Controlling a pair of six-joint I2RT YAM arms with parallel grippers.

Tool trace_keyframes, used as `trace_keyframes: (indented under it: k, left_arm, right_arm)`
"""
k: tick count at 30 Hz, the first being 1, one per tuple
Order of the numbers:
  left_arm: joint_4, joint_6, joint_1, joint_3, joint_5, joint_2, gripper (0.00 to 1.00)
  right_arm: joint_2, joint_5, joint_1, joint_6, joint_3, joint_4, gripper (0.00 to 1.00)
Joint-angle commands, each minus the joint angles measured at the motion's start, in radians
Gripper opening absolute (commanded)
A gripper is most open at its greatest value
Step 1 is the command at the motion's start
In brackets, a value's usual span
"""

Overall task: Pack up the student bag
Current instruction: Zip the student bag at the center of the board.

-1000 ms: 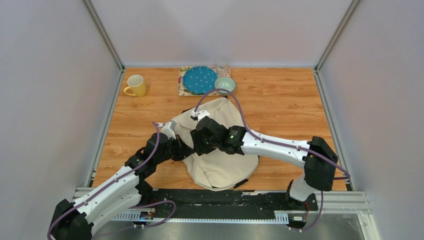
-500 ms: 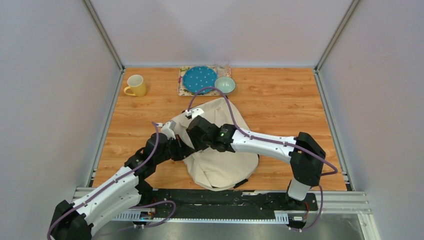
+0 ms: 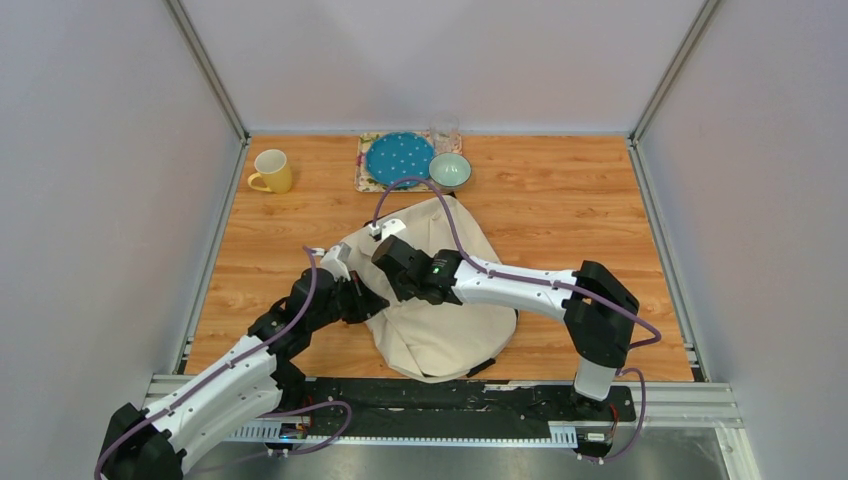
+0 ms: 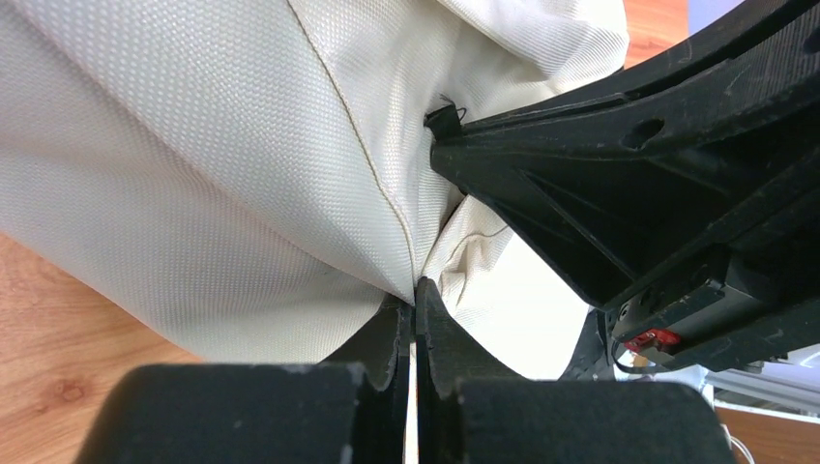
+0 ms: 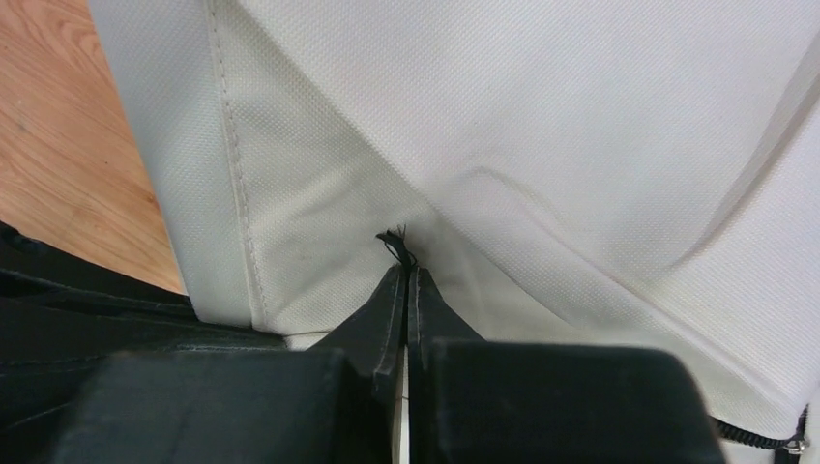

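Wood-grain tabletop (image 3: 560, 200), pale grey walls (image 3: 450, 60); left and right jaws both clamp the student bag (image 3: 450, 330).

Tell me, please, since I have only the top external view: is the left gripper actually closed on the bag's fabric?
Observer: Yes. In the left wrist view the left gripper is shut on a fold of the student bag, with cream cloth pinched between its tips.
Operator: Thank you. And the right one?
Observer: The right gripper is shut too. The bag's creases pass beside its tips, and a black thread tuft pokes out just above them.
Operator: Is a zipper near it?
Observer: A black zipper shows in the lower right corner of the right wrist view, well apart from the fingertips.
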Motion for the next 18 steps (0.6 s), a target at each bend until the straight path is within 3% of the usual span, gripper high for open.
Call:
trace_keyframes:
  k: [1,18]
  left_arm:
    - [0.034,0.008,0.007,0.004,-0.004,-0.028,0.0]
    - [-0.077,0.016,0.008,-0.035,-0.075,-0.09,0.0]
  right_arm:
    - [-0.013,0.069,0.007,0.003,0.03,-0.005,0.0]
    - [-0.282,0.142,-0.125,0.115,-0.231,0.061,0.0]
